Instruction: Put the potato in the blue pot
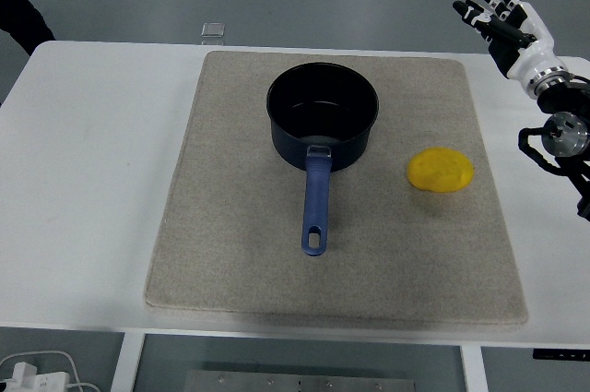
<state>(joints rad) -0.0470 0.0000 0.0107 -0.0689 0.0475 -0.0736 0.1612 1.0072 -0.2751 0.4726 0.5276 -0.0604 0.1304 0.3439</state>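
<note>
Lying flat on a woven mat (230,254), a smooth, rounded yellow potato (442,171).

White table (83,180) carried a beige mat (230,254) spread over its middle. A small clear block (213,31) sat at the table's far edge, just beyond the mat's far left corner. Rest of the tabletop surface was plain white.
</note>
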